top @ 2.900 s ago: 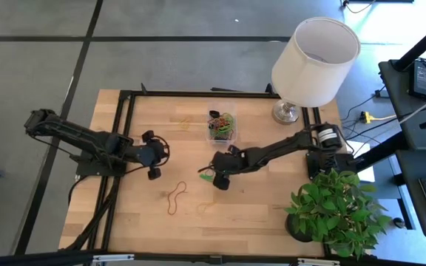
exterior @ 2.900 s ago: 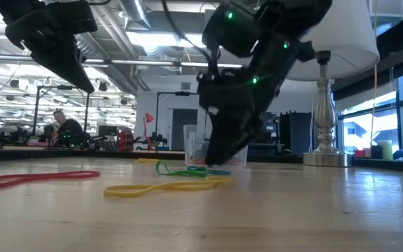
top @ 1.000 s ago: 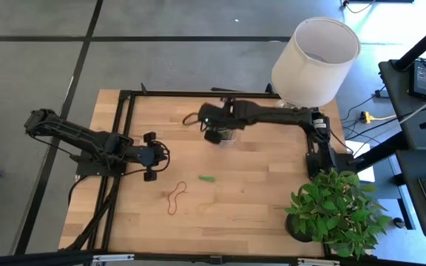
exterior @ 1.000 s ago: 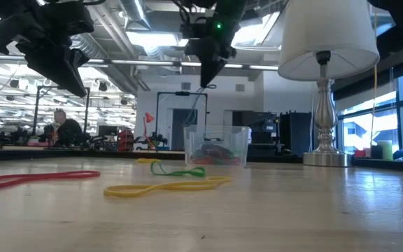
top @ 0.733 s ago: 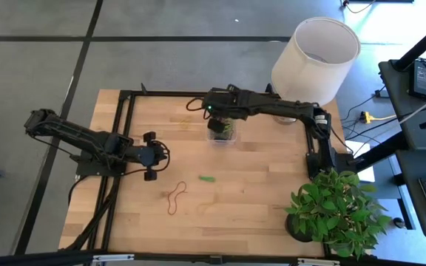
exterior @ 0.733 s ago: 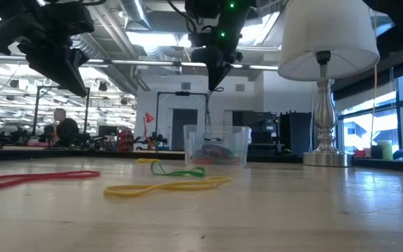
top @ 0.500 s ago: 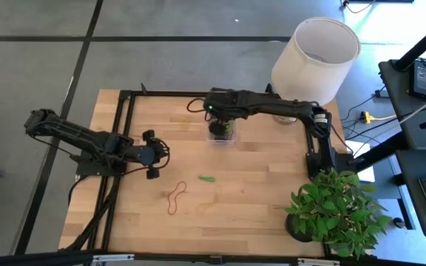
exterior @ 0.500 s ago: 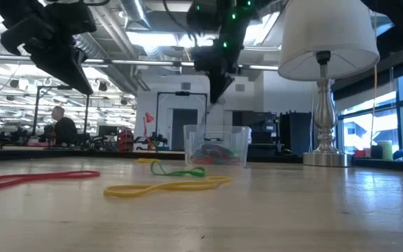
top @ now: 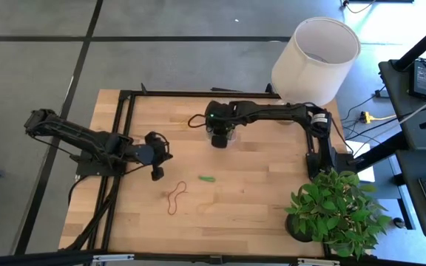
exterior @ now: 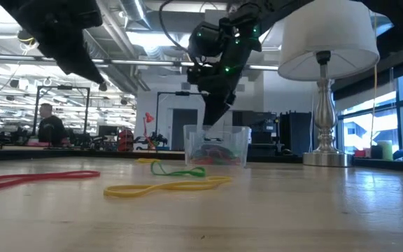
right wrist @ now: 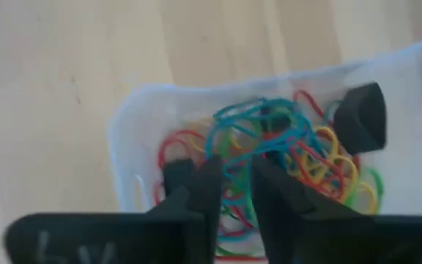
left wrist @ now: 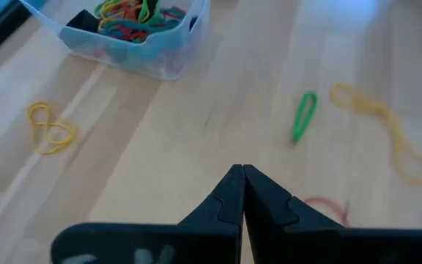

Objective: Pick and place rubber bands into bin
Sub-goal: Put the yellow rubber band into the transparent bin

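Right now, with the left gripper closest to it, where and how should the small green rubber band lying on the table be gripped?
Probably across its middle, from straight above. The green rubber band lies flat on the wooden table as a narrow, elongated loop, so fingers set crosswise could pinch both strands together. The left gripper, now shut, must open first.
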`<state>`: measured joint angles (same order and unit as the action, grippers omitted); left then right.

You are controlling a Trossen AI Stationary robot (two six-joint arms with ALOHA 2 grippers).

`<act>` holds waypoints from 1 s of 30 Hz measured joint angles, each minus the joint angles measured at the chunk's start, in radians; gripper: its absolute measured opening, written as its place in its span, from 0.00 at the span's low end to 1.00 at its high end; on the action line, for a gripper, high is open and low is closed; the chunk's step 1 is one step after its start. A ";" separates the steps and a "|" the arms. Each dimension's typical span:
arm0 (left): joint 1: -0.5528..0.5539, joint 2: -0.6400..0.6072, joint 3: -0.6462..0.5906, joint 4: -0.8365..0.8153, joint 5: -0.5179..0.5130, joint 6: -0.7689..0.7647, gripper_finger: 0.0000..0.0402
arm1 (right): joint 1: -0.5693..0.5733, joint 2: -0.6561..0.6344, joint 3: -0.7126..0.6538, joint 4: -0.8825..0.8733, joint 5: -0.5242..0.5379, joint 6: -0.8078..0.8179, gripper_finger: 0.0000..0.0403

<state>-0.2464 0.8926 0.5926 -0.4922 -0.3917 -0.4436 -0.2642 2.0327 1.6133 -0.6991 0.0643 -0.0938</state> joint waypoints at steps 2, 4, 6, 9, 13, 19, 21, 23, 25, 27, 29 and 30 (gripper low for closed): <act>-0.003 0.013 0.000 0.037 0.008 -0.037 0.00 | -0.011 0.000 0.000 -0.023 0.001 -0.039 0.25; -0.007 0.036 0.000 0.078 0.020 -0.061 0.01 | -0.024 -0.003 0.000 -0.036 -0.010 -0.069 0.30; -0.015 0.079 0.001 0.118 0.022 -0.090 0.01 | -0.039 -0.011 0.000 -0.053 -0.014 -0.072 0.34; -0.024 0.159 0.002 0.192 0.021 -0.134 0.00 | -0.061 -0.028 0.000 -0.072 -0.017 -0.117 0.38; -0.035 0.289 0.056 0.204 0.024 -0.190 0.01 | -0.090 -0.076 0.000 -0.081 -0.050 -0.175 0.40; -0.006 0.446 0.181 0.187 0.013 -0.184 0.01 | -0.131 -0.182 0.000 -0.118 -0.183 -0.177 0.35; 0.025 0.472 0.217 0.140 0.021 -0.182 0.01 | -0.134 -0.220 0.000 -0.132 -0.219 -0.176 0.33; 0.067 0.488 0.252 0.061 0.046 -0.182 0.01 | -0.134 -0.257 0.000 -0.149 -0.224 -0.176 0.30; 0.125 0.492 0.283 -0.022 0.068 -0.182 0.00 | -0.130 -0.288 0.000 -0.166 -0.225 -0.176 0.27; 0.194 0.492 0.305 -0.094 0.077 -0.182 0.01 | -0.121 -0.318 0.000 -0.188 -0.225 -0.167 0.24; 0.266 0.492 0.319 -0.144 0.072 -0.155 0.01 | -0.110 -0.343 0.000 -0.207 -0.226 -0.142 0.21; 0.306 0.491 0.323 -0.155 0.072 -0.125 0.01 | -0.103 -0.355 0.000 -0.214 -0.226 -0.125 0.19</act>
<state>0.0596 1.3840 0.9157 -0.6474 -0.3193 -0.5689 -0.3676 1.6772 1.6131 -0.9128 -0.1613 -0.2189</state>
